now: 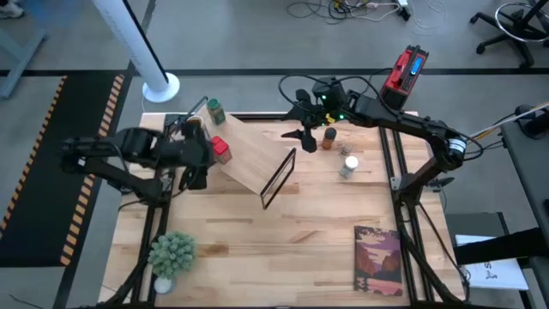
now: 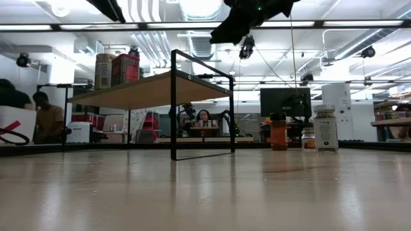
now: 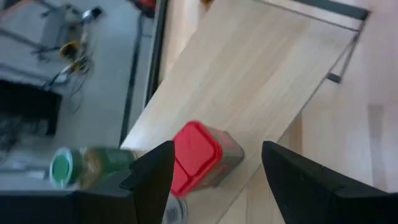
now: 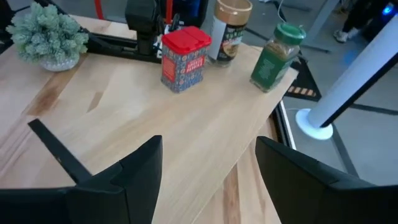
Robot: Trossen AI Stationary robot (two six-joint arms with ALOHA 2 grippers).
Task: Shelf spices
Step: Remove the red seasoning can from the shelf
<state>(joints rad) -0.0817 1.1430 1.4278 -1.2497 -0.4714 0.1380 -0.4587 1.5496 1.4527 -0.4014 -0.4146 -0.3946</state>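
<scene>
the pale wooden bench point(image 1: 283, 227) carries the slanted plank shelf point(image 1: 257, 154), a potted plant point(image 1: 171, 255), a book point(image 1: 378, 259) and three jars point(image 1: 339, 153). on the shelf stand a red tin point(image 4: 184, 58), a green-lidded jar point(image 4: 274, 56) and a tan-topped jar point(image 4: 230, 28).

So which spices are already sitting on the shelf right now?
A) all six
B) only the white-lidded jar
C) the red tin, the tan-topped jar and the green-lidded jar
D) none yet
C: the right wrist view shows the red tin, the tan-topped jar and the green-lidded jar standing on the shelf, while the white-lidded jar and a dark-lidded jar stand on the table.
</scene>
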